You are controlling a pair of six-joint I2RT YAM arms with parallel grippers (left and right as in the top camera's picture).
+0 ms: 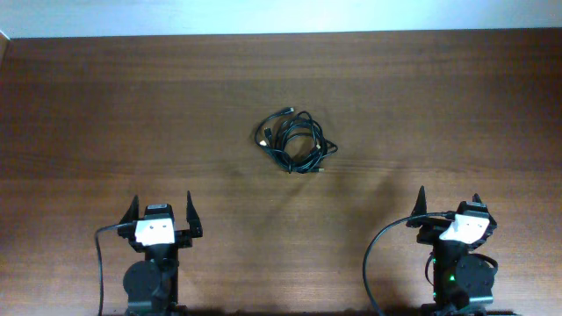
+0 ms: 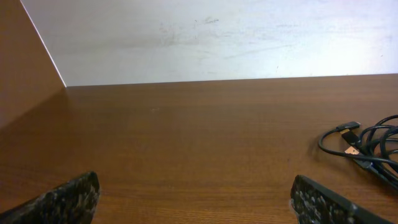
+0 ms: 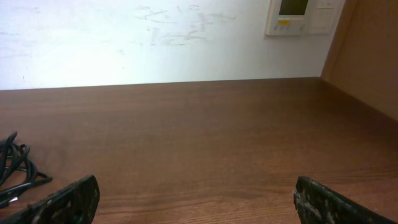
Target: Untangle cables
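Note:
The cables (image 1: 295, 140) lie as one looped black bundle in the middle of the wooden table, with small metal plug ends sticking out. The left wrist view catches the bundle's cables (image 2: 370, 148) at its right edge; the right wrist view shows part of the cables (image 3: 15, 165) at its left edge. My left gripper (image 1: 162, 207) sits at the near left, open, with bare wood between its fingers. At the near right my right gripper (image 1: 448, 201) is open too and holds nothing. Both are well short of the bundle.
The brown table (image 1: 132, 105) runs back to a white wall (image 2: 217, 37). A white wall panel (image 3: 303, 15) hangs at the back right. A wooden side board (image 3: 373, 56) rises on the right, another side board (image 2: 22, 62) on the left.

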